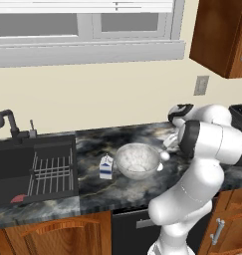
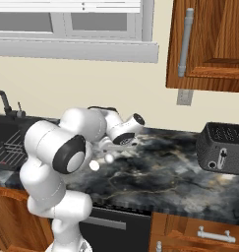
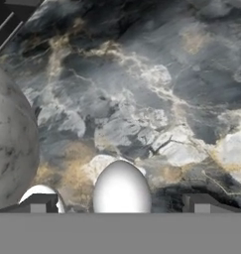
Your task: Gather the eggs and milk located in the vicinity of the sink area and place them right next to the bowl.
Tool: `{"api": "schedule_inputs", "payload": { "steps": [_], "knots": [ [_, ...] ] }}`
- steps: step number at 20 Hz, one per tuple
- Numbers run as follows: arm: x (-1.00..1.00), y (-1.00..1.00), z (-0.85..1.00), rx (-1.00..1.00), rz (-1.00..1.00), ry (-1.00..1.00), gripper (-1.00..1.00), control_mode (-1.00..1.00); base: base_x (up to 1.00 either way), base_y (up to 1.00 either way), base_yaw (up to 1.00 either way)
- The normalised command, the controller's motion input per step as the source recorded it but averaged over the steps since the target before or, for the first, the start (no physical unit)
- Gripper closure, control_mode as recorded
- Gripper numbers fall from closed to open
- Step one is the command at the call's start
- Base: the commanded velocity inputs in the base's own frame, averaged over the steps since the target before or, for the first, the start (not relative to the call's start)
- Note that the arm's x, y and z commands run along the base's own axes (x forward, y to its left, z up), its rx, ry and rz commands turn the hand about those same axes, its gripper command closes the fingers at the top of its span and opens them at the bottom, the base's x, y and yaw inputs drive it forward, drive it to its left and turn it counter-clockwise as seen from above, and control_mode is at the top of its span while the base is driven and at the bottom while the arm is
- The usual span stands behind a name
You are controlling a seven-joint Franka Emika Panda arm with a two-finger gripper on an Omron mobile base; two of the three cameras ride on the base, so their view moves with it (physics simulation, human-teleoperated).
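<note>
My gripper (image 3: 121,203) sits low over the worktop (image 3: 156,99) with its tips spread wide and an egg (image 3: 122,191) between them, not squeezed as far as I can tell; a second egg (image 3: 41,194) peeks in at about 8 o'clock, just beside the bowl (image 3: 10,149). The milk (image 1: 106,167) stands close at the bowl's 9 o'clock, away from the sink (image 1: 35,167). To finish well, I'd lift straight up without nudging either egg, so both stay by the bowl

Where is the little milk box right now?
The milk stands on the dark marble counter in the left base view, between the sink on its left and the marbled bowl on its right.
</note>
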Motion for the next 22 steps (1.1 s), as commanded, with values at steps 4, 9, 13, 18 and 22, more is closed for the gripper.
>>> {"api": "schedule_inputs", "payload": {
  "steps": [4, 9, 13, 18, 22],
  "knots": [
    [0.0, 0.0, -0.16, 0.0, 0.0, 0.0, -1.0, -1.0, 0.0, 0.0, 0.0],
    [-0.05, 0.02, -0.18, 0.0, 0.03, 0.0, -1.0, -1.0, 0.0, 0.0, 0.0],
    [-0.12, 0.06, -0.03, 0.0, 0.07, -0.01, -1.0, -1.0, 0.0, 0.0, 0.0],
    [-0.11, 0.12, 0.0, 0.0, 0.07, -0.01, -1.0, -1.0, 0.0, 0.0, 0.0],
    [-0.11, 0.11, 0.0, 0.0, 0.08, 0.0, -1.0, -1.0, 0.0, 0.0, 0.0]
  ]
}}
